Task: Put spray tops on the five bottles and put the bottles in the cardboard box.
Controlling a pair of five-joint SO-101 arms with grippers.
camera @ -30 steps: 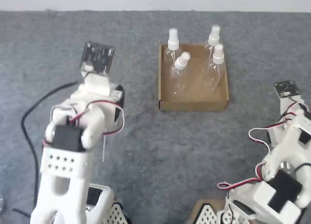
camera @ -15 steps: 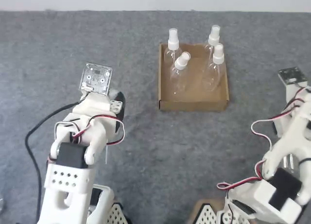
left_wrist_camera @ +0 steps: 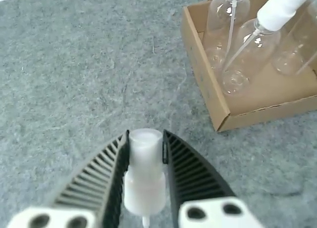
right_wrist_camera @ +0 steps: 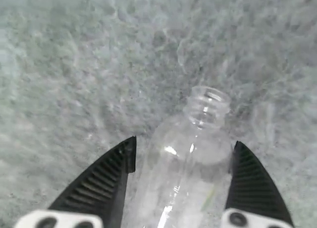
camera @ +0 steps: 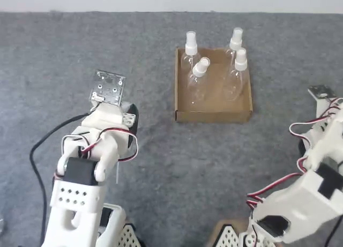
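Currently left jaws are pinching the white plastic spray top (left_wrist_camera: 144, 173), likely for capping; right jaws are flanking the clear uncapped plastic bottle (right_wrist_camera: 190, 159), grip cannot tell; four capped bottles (camera: 235, 81) are sitting in the brown cardboard box (camera: 213, 117).

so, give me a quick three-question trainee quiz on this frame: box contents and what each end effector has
1. True or false: the cardboard box holds five capped bottles.
2. What does the left end effector grip? A) a spray top B) a bottle C) nothing
3. What is missing from the bottle that lies between the open fingers of the right end effector?

Key
1. False. Four capped bottles stand in it.
2. A
3. Its spray top; the neck is bare.
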